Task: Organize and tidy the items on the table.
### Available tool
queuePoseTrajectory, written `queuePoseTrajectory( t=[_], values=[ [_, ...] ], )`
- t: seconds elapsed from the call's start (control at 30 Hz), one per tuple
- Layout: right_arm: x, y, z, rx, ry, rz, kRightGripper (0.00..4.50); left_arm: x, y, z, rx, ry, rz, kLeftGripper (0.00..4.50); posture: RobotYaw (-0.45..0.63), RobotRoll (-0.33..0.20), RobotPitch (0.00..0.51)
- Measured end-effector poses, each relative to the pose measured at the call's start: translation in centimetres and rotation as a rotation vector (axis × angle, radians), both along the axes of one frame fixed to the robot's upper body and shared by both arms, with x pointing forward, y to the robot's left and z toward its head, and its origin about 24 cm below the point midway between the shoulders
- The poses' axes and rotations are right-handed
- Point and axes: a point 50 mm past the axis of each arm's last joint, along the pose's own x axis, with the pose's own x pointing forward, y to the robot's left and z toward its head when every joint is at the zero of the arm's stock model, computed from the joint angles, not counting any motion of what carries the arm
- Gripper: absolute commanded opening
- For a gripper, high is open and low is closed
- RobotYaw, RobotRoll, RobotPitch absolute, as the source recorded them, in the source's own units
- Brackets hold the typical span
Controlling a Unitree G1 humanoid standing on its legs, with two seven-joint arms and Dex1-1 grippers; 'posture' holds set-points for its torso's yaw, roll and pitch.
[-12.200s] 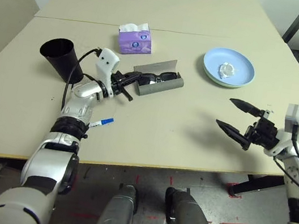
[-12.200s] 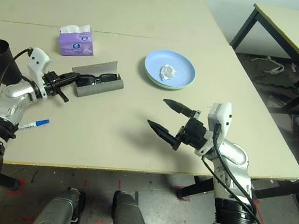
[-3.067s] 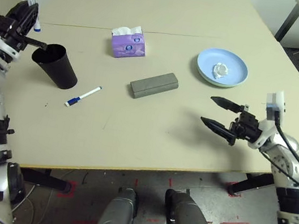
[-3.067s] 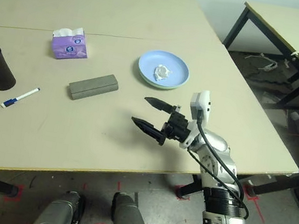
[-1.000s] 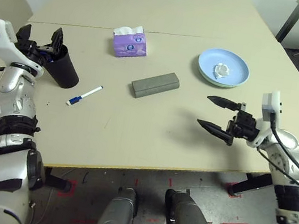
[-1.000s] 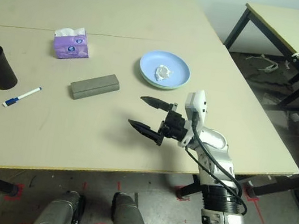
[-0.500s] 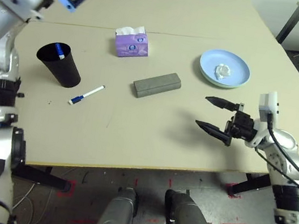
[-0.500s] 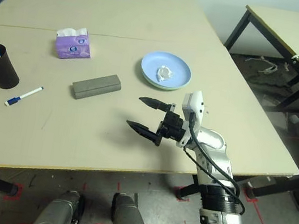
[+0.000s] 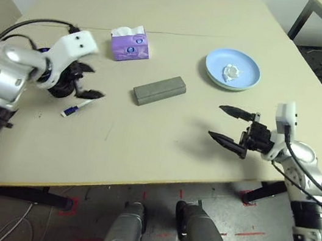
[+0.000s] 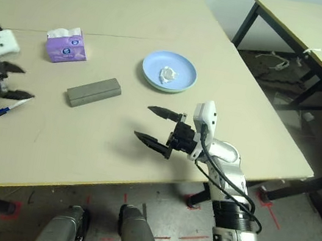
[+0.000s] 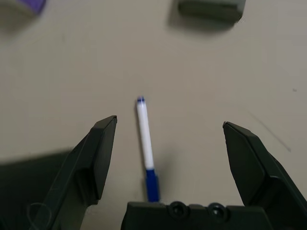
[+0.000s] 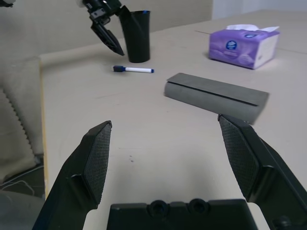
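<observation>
My left gripper (image 9: 90, 81) hovers open just above a white marker with a blue cap (image 11: 145, 143), which lies flat on the table (image 9: 162, 151) in front of the black cup (image 12: 134, 38). A blue tip (image 12: 144, 11) pokes out of the cup's rim. The closed grey glasses case (image 9: 160, 90) lies mid-table. At the back right the light-blue plate (image 9: 247, 67) holds a crumpled paper wad (image 9: 229, 73), and a light-green rim (image 9: 231, 88) shows under it. My right gripper (image 9: 216, 122) hangs open and empty above the table's right front.
A purple tissue box (image 9: 129, 43) stands behind the case, near the seam across the table. Another table (image 10: 313, 25) stands off to the right, with dark legs and floor clutter below it.
My left arm has swung down from high above the table's left side to hover over the marker by the cup. The camera shifted slightly. The right gripper stayed put.
</observation>
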Motion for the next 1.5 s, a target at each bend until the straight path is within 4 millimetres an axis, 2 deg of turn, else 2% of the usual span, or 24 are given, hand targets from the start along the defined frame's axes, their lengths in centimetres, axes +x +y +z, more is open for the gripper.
queuePoseTrajectory(
  t=[0.33,0.77,0.9,1.43,1.5],
  values=[
    [0.0,0.0,0.0,0.0,-0.003,0.0,4.5,0.0,0.8,-0.5,0.036,0.013,0.107,4.49,-0.17,0.0,0.131],
    [0.0,0.0,0.1,-0.002,-0.011,0.0,4.5,0.3,0.9,-3.4,0.022,0.022,0.203,4.49,-0.18,0.0,0.13],
    [0.0,0.0,0.2,-0.003,-0.013,-0.001,4.5,0.4,1.5,-3.9,0.022,0.011,0.239,4.49,-0.18,0.0,0.13],
    [0.0,0.1,0.3,-0.003,-0.015,-0.006,4.5,0.8,1.9,-6.0,-0.009,0.024,0.239,4.49,-0.18,0.0,0.131],
    [0.0,0.1,0.4,-0.003,-0.016,-0.006,4.5,0.8,1.9,-6.0,-0.01,0.02,0.233,4.08,-0.18,0.0,0.131]
  ],
)
